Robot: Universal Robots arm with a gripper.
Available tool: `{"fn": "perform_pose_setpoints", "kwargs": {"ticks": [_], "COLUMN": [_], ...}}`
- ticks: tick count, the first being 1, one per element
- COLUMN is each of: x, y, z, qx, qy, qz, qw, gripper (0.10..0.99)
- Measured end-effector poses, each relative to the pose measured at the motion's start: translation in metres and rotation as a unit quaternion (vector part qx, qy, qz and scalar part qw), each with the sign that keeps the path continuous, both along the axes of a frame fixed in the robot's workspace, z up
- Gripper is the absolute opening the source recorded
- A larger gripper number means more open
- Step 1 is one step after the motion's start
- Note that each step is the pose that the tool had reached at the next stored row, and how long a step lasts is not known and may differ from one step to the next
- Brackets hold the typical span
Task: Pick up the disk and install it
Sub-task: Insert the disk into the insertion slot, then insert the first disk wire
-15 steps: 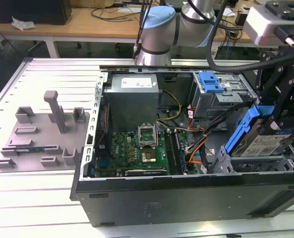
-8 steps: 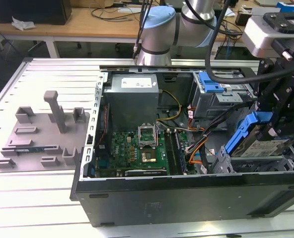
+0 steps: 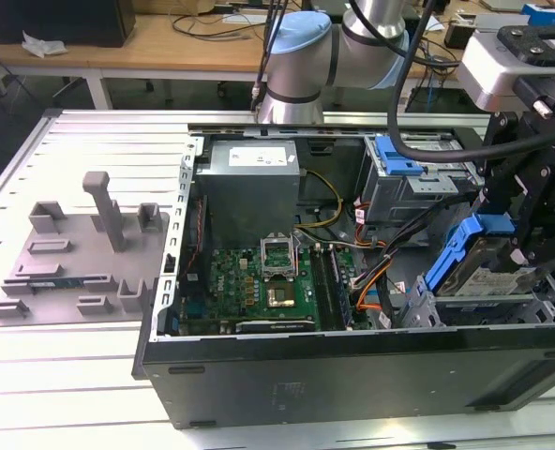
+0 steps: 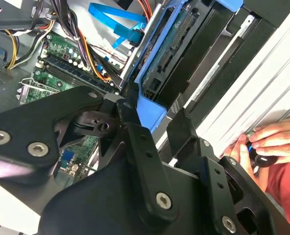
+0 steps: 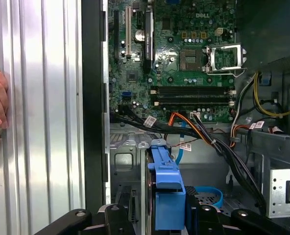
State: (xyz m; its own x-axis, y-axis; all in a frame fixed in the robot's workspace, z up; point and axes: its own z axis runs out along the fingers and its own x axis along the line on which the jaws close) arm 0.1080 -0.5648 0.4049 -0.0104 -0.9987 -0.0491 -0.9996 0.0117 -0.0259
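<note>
The disk, a silver drive in a blue carrier bracket, hangs tilted at the exterior view's right end of the open computer case, just above the metal drive cage. My gripper is shut on the disk's raised end. In the second wrist view the black fingers clamp the blue carrier, with the disk's dark underside beyond them. In the first wrist view the carrier appears edge-on between the fingers, over the bay floor.
A grey power supply box, the green motherboard and cable bundles fill the case. A blue latch panel sits on the rear bay. A grey fixture plate lies at the exterior view's left. A person's hand rests beside the case.
</note>
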Motion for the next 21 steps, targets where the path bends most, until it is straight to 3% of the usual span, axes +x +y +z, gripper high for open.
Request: {"fn": "perform_pose_setpoints", "kwargs": {"ticks": [7,8,21], "x": [-0.0002,-0.0002,-0.0003], "y": [0.0,-0.0001,-0.0001], "z": [0.0,0.0,0.0], "qx": [0.0025,0.0024,0.0024], "qy": [-0.0012,-0.0012,-0.0012], "qz": [0.0,0.0,0.001], "qw": [1.0,1.0,1.0], "gripper": [0.518,0.58,0.58]}}
